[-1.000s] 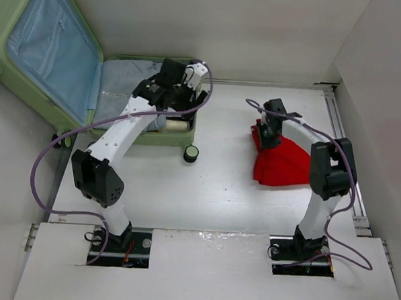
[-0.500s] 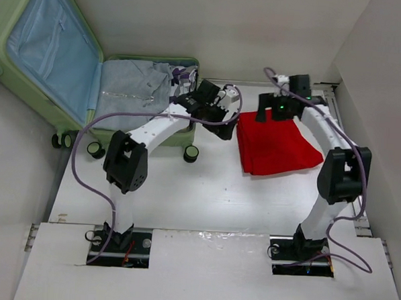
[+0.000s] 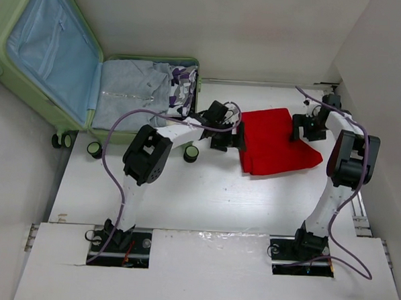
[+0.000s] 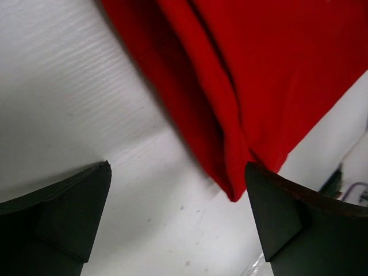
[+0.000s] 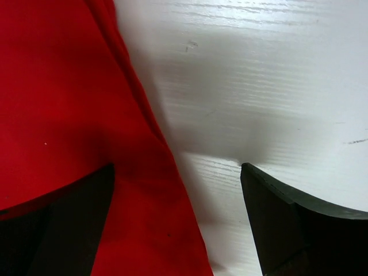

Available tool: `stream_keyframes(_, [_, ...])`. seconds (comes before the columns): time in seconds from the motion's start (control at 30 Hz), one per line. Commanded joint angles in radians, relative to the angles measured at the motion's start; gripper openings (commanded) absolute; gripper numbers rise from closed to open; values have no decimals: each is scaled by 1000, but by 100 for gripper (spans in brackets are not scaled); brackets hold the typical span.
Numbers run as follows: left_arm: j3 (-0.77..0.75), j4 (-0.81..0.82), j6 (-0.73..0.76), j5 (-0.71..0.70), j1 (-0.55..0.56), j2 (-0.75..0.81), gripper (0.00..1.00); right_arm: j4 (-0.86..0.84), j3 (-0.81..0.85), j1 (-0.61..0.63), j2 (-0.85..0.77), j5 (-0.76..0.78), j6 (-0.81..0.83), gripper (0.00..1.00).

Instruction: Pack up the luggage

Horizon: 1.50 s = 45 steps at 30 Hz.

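The luggage [image 3: 48, 48] lies open at the back left, its blue-lined lid up. Its base holds folded grey clothing [image 3: 131, 92] and a purple patterned piece [image 3: 182, 86]. A red cloth [image 3: 279, 142] lies flat on the white table, right of the case. My left gripper [image 3: 237, 134] stands open at the cloth's left edge. In the left wrist view the red cloth [image 4: 264, 69] has a folded corner next to one finger, and the left gripper [image 4: 178, 198] holds nothing. My right gripper [image 3: 301, 127] is open at the cloth's right edge. The edge of the red cloth [image 5: 63, 98] runs between the fingers of the right gripper [image 5: 178, 198].
The case's wheels [image 3: 191, 153] point toward the table's middle. A metal rail [image 3: 343, 124] runs along the table's right side, close to the wall. Purple cables loop from both arms above the table.
The left arm swung out of the luggage to the red cloth's left edge. The right gripper let go of the cloth and moved right. The cloth went from bunched to spread flat.
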State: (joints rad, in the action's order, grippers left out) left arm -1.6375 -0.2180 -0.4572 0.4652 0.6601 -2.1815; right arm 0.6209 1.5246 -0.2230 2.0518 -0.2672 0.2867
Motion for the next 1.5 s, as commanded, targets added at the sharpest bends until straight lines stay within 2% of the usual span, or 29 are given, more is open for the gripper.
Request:
stream_keyframes(0.0, [5,169,-193,67,9,-13,99,-7,-27,11,-4,-70,31,94])
stream_keyframes(0.1, [-39,169,-251,67,18,-95,99,-47,-76,11,-4,-113,31,90])
stream_keyframes(0.37, [-99,140,-291,35,38,-239,99,-67,-161,11,-25,-165,31,81])
stream_keyframes(0.47, [-110,149,-302,78,38,-285,99,-96,-204,11,-57,-206,22,77])
stream_keyframes(0.67, [-231,253,-276,179,38,-347,99,-118,-276,77,-78,-247,3,70])
stream_keyframes(0.7, [-242,270,-259,206,38,-359,93,-118,-276,77,-78,-247,3,70])
stream_keyframes(0.73, [-242,298,-249,225,38,-359,80,-118,-285,77,-87,-247,3,68])
stream_keyframes(0.77, [-242,354,-229,236,38,-359,46,-127,-285,77,-96,-260,3,68])
stream_keyframes(0.8, [-251,355,-219,249,38,-359,28,-127,-296,77,-96,-273,3,67])
stream_keyframes(0.87, [-295,324,-204,265,38,-370,0,-118,-296,77,-105,-273,3,67])
stream_keyframes(1.0, [-260,268,-129,253,38,-330,0,-95,-296,77,-154,-273,15,67])
stream_keyframes(1.07, [-260,211,-31,204,29,-259,0,-78,-296,67,-180,-273,25,69])
stream_keyframes(1.13, [-318,41,91,124,29,-212,0,-31,-276,33,-238,-273,25,75])
stream_keyframes(1.17, [-340,-10,217,18,38,-163,0,-9,-265,22,-258,-245,25,77])
stream_keyframes(1.2, [-384,-106,270,-32,38,-141,0,12,-238,-2,-281,-225,34,80])
stream_keyframes(1.33, [-497,-320,470,-196,38,-84,0,128,-152,-64,-401,-97,43,91])
stream_keyframes(1.47, [-541,-443,633,-361,47,-23,0,189,-103,-84,-533,5,55,94])
